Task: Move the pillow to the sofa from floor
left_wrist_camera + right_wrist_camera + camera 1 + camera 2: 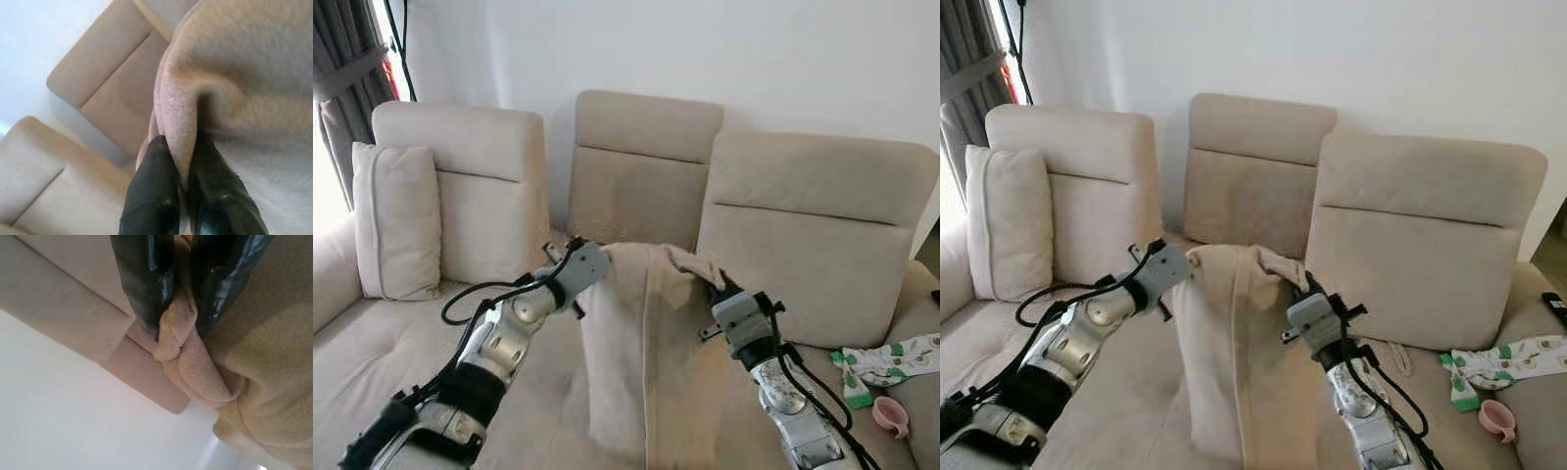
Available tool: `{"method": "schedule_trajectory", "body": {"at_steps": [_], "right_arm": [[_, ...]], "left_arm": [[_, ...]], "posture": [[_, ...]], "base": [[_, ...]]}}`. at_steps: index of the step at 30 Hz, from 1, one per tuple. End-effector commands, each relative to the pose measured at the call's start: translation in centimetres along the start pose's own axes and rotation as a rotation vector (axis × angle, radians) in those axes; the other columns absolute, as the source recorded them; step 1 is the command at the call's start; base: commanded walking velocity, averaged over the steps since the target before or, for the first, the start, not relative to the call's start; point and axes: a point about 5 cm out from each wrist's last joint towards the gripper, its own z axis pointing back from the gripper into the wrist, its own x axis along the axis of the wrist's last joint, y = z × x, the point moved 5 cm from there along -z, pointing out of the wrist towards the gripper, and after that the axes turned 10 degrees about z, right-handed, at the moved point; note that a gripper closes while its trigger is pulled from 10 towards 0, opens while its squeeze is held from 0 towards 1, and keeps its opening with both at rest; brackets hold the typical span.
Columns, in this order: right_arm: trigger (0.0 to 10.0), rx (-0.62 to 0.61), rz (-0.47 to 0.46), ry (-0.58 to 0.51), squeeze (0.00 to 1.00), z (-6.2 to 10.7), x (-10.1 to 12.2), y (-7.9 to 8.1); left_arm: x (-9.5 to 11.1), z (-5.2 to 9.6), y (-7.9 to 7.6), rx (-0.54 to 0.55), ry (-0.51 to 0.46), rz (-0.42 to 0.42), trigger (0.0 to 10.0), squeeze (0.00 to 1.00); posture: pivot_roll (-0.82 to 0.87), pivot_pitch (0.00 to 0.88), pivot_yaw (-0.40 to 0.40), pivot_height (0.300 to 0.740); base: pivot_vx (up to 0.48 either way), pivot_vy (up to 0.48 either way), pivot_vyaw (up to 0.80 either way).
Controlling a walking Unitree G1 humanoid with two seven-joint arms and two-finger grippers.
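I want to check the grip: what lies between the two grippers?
The pillow hangs between them, its top corners pinched by the left gripper and right gripper, as the left eye view shows.

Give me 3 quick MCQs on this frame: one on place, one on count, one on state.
1. Where is the carried pillow?
A. flat on the floor
B. held up over the sofa seat
C. propped on the right armrest

2. How many backrest sections does the sofa have?
A. two
B. three
C. four

3. What state is the left tool in?
A. open, clear of the fabric
B. shut on the pillow's edge
C. hanging idle

Answers: 1 B, it hangs between both arms above the seat. 2 B, three beige backs stand along the wall. 3 B, the left wrist view shows both black fingers pinching a fabric fold; the right tool pinches likewise.
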Motion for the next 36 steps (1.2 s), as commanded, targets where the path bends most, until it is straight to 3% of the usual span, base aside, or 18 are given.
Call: {"method": "schedule_trajectory", "body": {"at_steps": [1, 6, 8, 23, 27, 31, 36], "right_arm": [[10.0, -0.041, -0.013, -0.028, 0.00, -0.2, 0.9, -0.8], [10.0, -0.026, -0.038, -0.017, 0.00, 0.1, 1.1, 0.0], [10.0, -0.023, -0.043, -0.019, 0.00, 0.1, 1.3, 0.1], [10.0, 0.018, -0.107, -0.080, 0.00, -0.8, 4.0, 0.2], [10.0, 0.041, -0.118, -0.059, 0.00, -0.6, 3.7, 0.9], [10.0, 0.095, -0.124, 0.013, 0.00, 0.2, 2.2, 2.3], [10.0, 0.119, -0.122, 0.057, 0.00, 0.7, 1.5, 2.9]], "left_arm": [[1.3, -0.2, -0.5, -0.031, -0.047, -0.006, 10.0, 0.00], [1.3, -0.4, -2.9, -0.131, -0.050, -0.043, 10.0, 0.00], [1.4, -0.5, -3.2, -0.140, -0.052, -0.045, 10.0, 0.00], [4.0, -0.7, -1.4, -0.141, -0.108, -0.085, 10.0, 0.00], [3.9, -0.7, -2.4, -0.200, -0.099, -0.098, 10.0, 0.00], [3.3, -0.9, -4.7, -0.296, -0.077, -0.110, 10.0, 0.00], [3.1, -0.9, -6.4, -0.362, -0.067, -0.120, 10.0, 0.00]], "posture": [[-0.02, 0.000, 0.009, 0.740], [-0.03, 0.000, 0.019, 0.740], [-0.03, 0.000, 0.022, 0.740], [-0.03, 0.000, 0.014, 0.740], [-0.03, 0.000, 0.012, 0.740], [-0.04, 0.000, 0.013, 0.740], [-0.05, 0.000, 0.017, 0.740]], "base": [[0.000, 0.000, 0.00], [0.000, 0.000, 0.00], [0.000, 0.000, 0.00], [0.000, 0.000, 0.00], [0.000, 0.000, 0.00], [0.000, 0.000, 0.00], [0.000, 0.000, 0.00]]}}
